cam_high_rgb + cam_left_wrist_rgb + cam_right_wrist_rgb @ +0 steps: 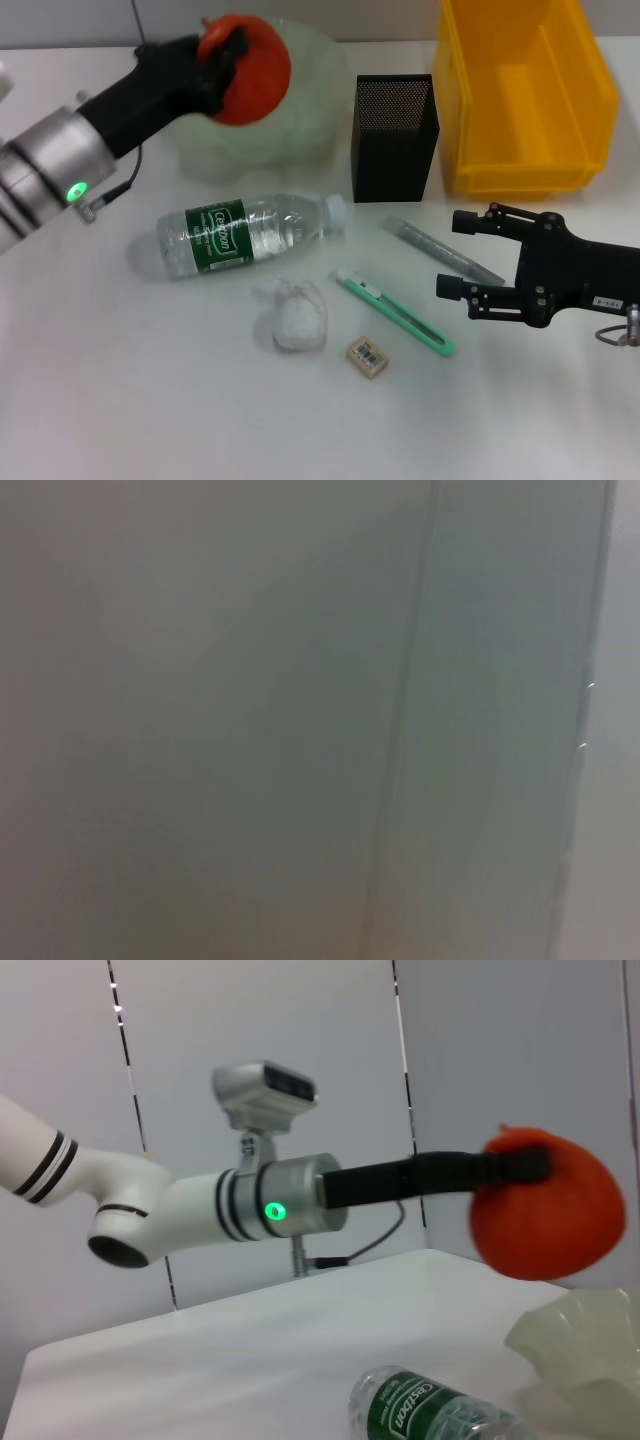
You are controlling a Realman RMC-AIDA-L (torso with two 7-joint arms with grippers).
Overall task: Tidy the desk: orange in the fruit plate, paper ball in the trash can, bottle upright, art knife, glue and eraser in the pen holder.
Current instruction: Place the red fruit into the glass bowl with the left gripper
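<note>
Overhead, left gripper (222, 52) fingers clamp orange (252, 72) above fruit plate (300, 130); bottle (250, 232) lying nearby.

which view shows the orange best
The head view: the orange shows whole enough, held by the left gripper above the fruit plate. The right wrist view shows it from the side, slightly blurred. The left wrist view shows none of it.

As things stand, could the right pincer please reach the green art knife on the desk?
Probably yes: the open right pincer hovers just beside the green art knife, with nothing between them.
</note>
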